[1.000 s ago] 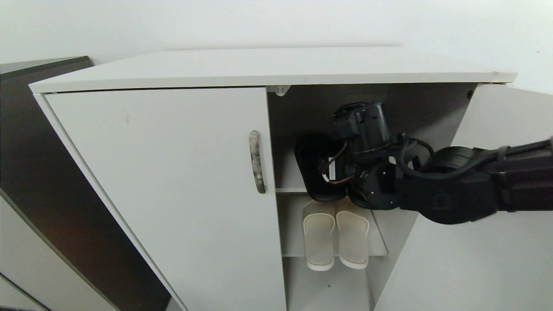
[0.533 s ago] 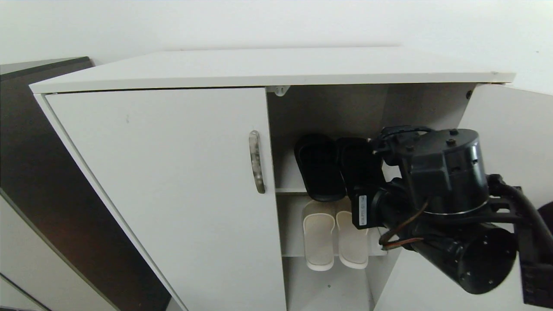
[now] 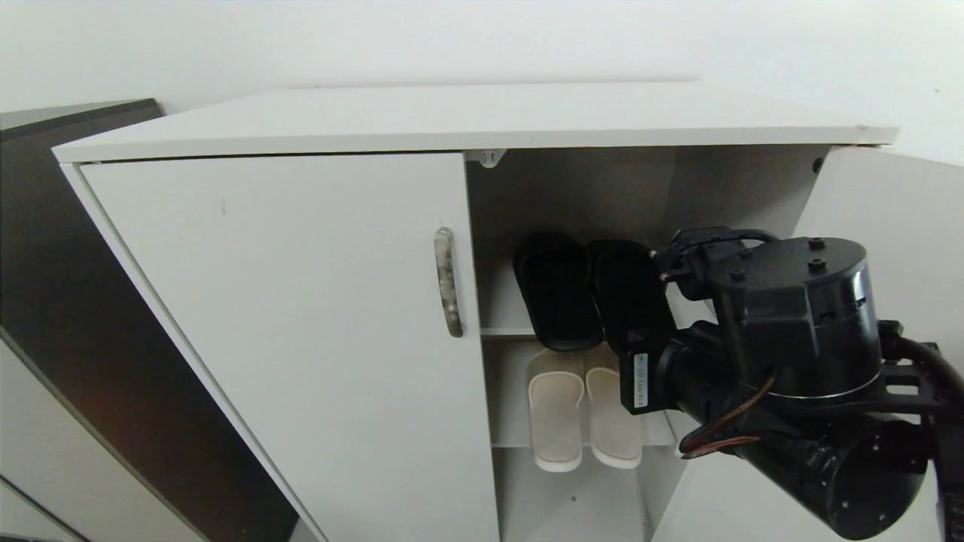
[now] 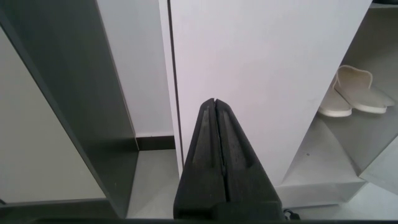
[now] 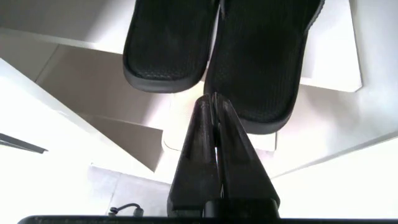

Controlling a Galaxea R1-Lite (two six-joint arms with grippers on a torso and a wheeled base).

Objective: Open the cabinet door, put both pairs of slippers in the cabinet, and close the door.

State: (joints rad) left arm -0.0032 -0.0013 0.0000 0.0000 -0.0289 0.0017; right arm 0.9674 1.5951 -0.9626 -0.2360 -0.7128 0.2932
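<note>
The cabinet door (image 3: 896,196) on the right side stands swung wide open, and both pairs are inside the cabinet (image 3: 452,120). The black slippers (image 3: 561,290) sit on the upper shelf (image 3: 498,331) and the white slippers (image 3: 557,410) on the lower shelf (image 3: 508,421). I judge that only the closing is left.

My right fingers (image 5: 211,115) are pressed together and hold nothing. They point at the black slippers, whose heels lie just beyond my fingertips, near but not touching. My left fingers (image 4: 214,118) are also closed and empty, low in front of the shut left door (image 3: 301,301), with the white slippers off to one side.

To close the door well, I should draw my right arm clear of the opening, get behind the open door's outer face and push it round in one steady arc. The heels of both pairs overhang the front edges of their shelves, so the door could catch them. If it meets resistance, I should stop and nudge the slippers toward the back edge rather than force it.
</note>
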